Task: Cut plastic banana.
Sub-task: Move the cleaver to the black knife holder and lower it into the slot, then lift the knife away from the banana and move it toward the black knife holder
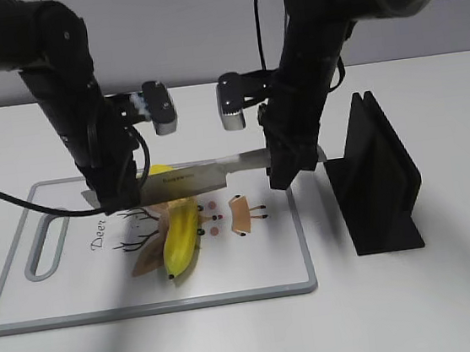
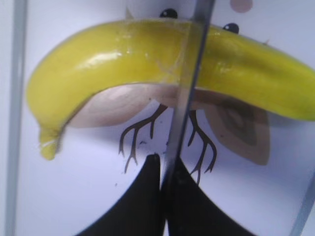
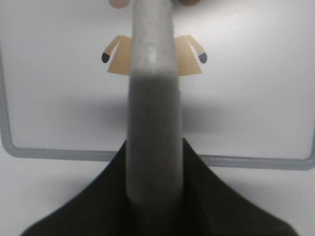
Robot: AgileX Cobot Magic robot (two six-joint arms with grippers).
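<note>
The plastic banana (image 1: pixel 182 233) lies on the white cutting board (image 1: pixel 255 276), glossy yellow and curved. A knife (image 1: pixel 193 177) is held level across and above it. My left gripper (image 1: pixel 114 198) is shut on the blade's tip end, and my right gripper (image 1: pixel 289 170) is shut on the handle. In the left wrist view the blade (image 2: pixel 187 88) runs edge-on across the banana (image 2: pixel 113 59), with the left gripper's fingers (image 2: pixel 165 164) pinched on it. I cannot tell whether the blade touches the banana. In the right wrist view the grey handle (image 3: pixel 152 98) sits between the right gripper's fingers (image 3: pixel 152 147).
The board has a grey rim (image 3: pixel 246 161), a handle slot (image 1: pixel 46 244) at its left and a deer print (image 1: pixel 244 215). A black knife stand (image 1: pixel 379 176) stands on the table right of the board, close to the right arm.
</note>
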